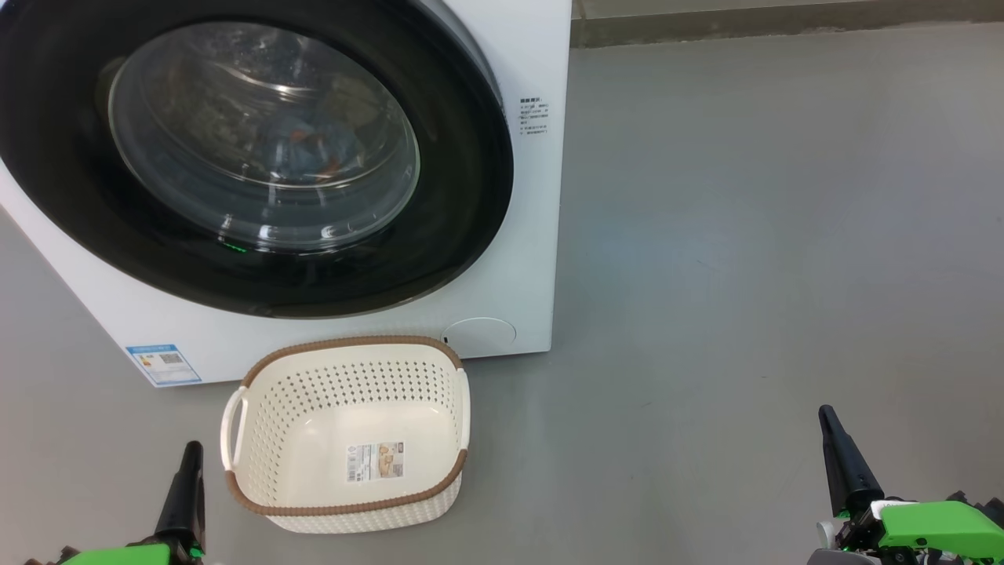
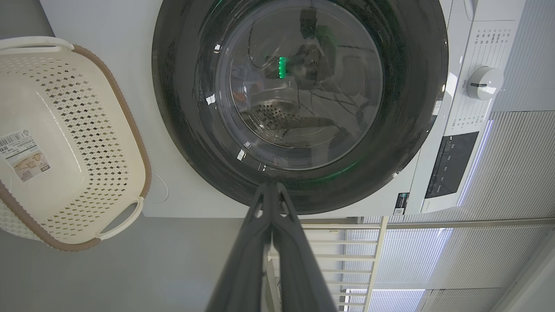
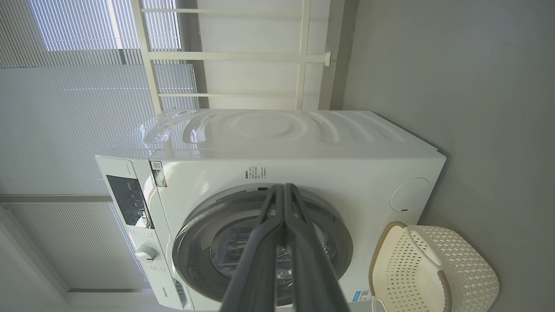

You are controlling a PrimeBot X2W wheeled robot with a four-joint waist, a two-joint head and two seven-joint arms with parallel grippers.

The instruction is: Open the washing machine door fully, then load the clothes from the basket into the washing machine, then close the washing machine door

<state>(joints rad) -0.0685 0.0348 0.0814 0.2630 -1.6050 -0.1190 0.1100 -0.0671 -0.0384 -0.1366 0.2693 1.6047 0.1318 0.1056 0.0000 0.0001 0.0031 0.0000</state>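
Now both jaws are pinched together, empty, facing the closed washing machine door point(image 1: 463, 204).

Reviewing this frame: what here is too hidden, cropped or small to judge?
- Head view: clothes behind the door glass are a blue-orange blur under reflections; count unclear.
- Head view: the door's top and left rim run off the frame.
- Head view: label in the basket and print on the washing machine are too small to read.
- Left wrist view: basket's left side is cropped.
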